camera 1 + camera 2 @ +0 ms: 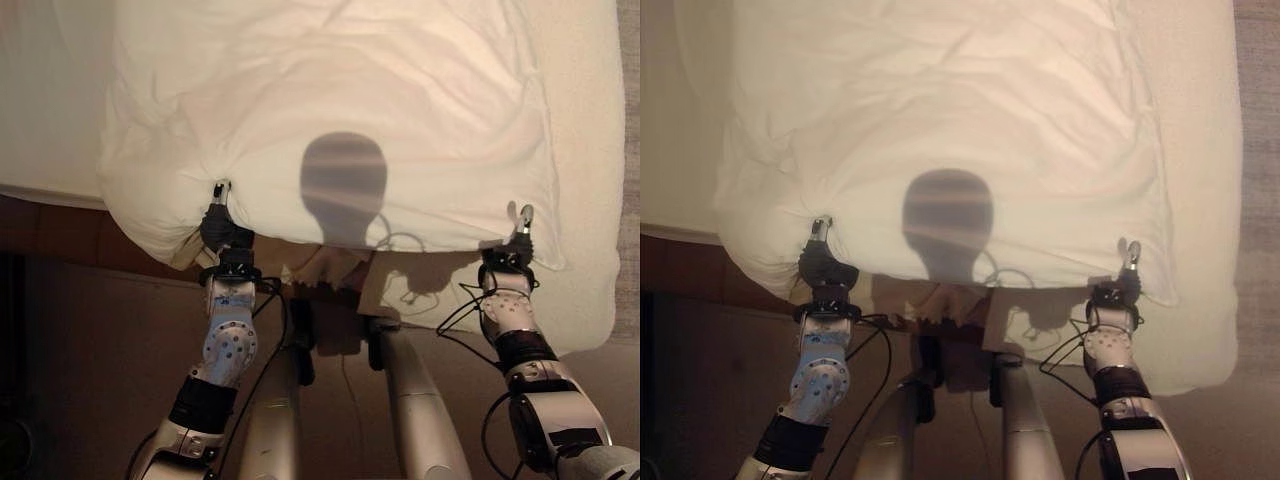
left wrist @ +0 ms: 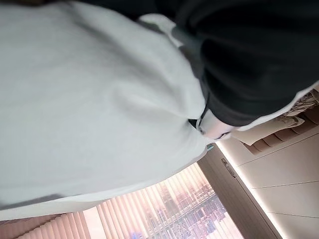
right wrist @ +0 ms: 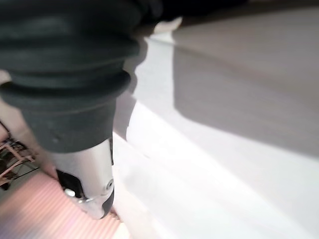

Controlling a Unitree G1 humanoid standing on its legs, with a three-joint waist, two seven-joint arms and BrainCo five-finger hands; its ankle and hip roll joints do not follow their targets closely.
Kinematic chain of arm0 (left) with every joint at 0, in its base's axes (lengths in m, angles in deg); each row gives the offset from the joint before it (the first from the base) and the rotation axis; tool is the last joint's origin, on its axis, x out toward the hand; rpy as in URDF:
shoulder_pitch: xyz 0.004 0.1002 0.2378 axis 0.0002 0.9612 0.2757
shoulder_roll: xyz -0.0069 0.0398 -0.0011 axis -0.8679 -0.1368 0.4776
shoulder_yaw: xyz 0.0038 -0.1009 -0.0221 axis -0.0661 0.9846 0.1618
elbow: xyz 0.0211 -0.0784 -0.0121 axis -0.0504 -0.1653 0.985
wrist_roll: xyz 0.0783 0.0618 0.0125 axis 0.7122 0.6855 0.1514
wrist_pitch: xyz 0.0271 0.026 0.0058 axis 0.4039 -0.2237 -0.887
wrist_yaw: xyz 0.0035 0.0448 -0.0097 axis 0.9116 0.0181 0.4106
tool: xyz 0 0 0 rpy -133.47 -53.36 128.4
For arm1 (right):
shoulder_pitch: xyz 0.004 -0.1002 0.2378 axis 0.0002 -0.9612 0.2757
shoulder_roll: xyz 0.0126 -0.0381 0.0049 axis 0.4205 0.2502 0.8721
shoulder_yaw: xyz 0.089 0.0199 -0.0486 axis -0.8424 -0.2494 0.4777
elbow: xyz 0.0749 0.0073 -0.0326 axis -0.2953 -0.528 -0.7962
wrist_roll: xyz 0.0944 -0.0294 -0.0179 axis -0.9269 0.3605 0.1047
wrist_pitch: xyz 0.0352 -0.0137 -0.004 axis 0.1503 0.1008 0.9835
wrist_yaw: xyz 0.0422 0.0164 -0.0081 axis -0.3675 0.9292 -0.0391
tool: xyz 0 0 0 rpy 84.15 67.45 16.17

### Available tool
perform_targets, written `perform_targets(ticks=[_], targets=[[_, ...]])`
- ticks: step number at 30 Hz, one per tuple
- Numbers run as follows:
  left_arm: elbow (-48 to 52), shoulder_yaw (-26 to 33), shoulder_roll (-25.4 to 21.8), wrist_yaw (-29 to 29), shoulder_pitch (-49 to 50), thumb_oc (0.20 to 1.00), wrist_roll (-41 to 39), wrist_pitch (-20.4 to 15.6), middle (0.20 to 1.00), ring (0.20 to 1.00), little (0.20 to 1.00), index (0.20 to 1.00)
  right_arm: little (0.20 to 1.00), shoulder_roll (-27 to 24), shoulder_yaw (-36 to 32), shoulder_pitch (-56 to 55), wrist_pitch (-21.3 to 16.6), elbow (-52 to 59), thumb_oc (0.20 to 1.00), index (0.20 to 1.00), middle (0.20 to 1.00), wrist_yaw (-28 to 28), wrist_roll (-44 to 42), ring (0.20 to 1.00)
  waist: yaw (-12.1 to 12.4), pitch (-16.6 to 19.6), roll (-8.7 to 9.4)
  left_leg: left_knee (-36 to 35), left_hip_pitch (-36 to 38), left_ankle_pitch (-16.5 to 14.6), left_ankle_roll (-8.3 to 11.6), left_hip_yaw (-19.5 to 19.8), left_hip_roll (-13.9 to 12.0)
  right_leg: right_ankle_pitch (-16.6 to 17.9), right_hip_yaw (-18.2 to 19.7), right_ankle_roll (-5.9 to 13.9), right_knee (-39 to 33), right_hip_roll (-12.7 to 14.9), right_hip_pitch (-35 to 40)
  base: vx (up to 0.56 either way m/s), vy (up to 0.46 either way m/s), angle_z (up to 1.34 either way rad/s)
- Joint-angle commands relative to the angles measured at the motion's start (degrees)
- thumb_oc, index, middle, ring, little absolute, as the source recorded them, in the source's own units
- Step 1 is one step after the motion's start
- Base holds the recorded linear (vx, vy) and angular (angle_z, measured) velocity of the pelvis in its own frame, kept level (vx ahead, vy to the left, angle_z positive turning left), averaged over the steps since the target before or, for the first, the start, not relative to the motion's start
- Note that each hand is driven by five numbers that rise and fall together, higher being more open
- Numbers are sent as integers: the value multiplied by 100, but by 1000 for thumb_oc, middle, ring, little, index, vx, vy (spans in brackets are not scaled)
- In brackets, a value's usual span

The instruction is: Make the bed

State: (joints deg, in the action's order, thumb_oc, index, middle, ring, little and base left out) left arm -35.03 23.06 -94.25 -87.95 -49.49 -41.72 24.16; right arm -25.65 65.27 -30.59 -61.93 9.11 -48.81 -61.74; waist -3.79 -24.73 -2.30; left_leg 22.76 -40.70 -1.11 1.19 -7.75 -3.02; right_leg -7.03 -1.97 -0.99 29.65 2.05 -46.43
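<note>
A white duvet point(image 1: 340, 110) lies spread over the bed, its near edge hanging over the bed's front side. My left hand point(image 1: 222, 232) grips that edge near its left corner. Its thumb point(image 1: 220, 190) lies on top, and the cloth puckers into creases around it. My right hand point(image 1: 508, 262) is open at the same edge near the right corner, not yet gripping the cloth. The fingers of my left hand are under the duvet. In the right wrist view one silver finger point(image 3: 92, 184) lies against the white cloth point(image 3: 224, 164).
The cream sheet of the mattress point(image 1: 590, 200) shows to the right of the duvet and on the far left point(image 1: 40, 100). A dark wooden bed side point(image 1: 60, 235) runs below the mattress at the left, with brown floor point(image 1: 100, 360) in front.
</note>
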Motion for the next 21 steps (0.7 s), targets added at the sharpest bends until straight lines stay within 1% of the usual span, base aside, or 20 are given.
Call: perform_targets(ticks=[1,2,3,4,5,8,9,14,18,21], targets=[[815,682,-302,148,170,200,459,-434,200,200,200,200,1000,-416,-252,-240,-234,213,1000,1000,1000,-54,73,1000,-64,475,-152,189,-184,-104,179,34,-80,534,222,738,-412,74,133,0,0,0],[804,677,-295,152,178,200,457,-435,200,200,200,200,1000,-421,-235,-257,-212,229,1000,1000,1000,-91,79,1000,-67,473,-147,189,-183,-103,176,39,-81,534,222,734,-413,69,134,0,0,0],[803,677,-294,154,180,200,456,-435,200,200,200,200,950,-421,-234,-261,-211,229,950,950,950,-96,77,950,-68,474,-148,188,-182,-103,176,39,-81,534,222,734,-414,68,135,0,0,0],[783,679,-279,171,180,200,446,-428,200,200,200,200,200,-407,-189,-300,-177,303,200,200,200,-195,85,200,-75,478,-145,173,-175,-98,175,38,-88,533,217,729,-422,69,139,0,0,0],[747,657,-259,197,167,200,455,-417,200,200,200,200,200,-381,-143,-319,-122,330,200,200,200,-340,92,200,-79,478,-145,159,-177,-91,176,45,-82,539,218,732,-434,69,136,0,0,0],[712,628,-246,213,141,200,459,-411,200,200,200,200,200,-378,-72,-335,-18,329,200,200,200,-465,142,200,-81,471,-146,146,-183,-76,176,60,-74,544,215,731,-441,68,141,0,0,0],[691,611,-211,237,145,200,462,-397,200,200,200,200,200,-335,-15,-358,52,363,200,200,200,-602,155,200,-76,464,-146,148,-193,-69,168,65,-72,549,209,726,-439,68,136,0,0,0],[634,580,-173,235,107,200,461,-381,200,200,200,200,200,-240,98,-458,102,535,200,200,200,-737,219,200,-89,483,-159,165,-214,-55,168,84,-65,536,204,711,-419,62,125,0,0,0],[575,582,-111,228,130,200,449,-381,200,200,200,200,200,-159,127,-564,75,787,200,200,200,-865,241,200,-109,508,-167,56,-170,-26,163,94,-56,546,198,720,-477,56,146,0,0,0],[468,585,-73,202,137,200,394,-384,200,200,200,200,200,-90,103,-640,-50,1040,200,200,200,-827,256,200,-119,517,-177,8,-142,8,174,97,-49,557,194,716,-508,40,172,0,0,0]])
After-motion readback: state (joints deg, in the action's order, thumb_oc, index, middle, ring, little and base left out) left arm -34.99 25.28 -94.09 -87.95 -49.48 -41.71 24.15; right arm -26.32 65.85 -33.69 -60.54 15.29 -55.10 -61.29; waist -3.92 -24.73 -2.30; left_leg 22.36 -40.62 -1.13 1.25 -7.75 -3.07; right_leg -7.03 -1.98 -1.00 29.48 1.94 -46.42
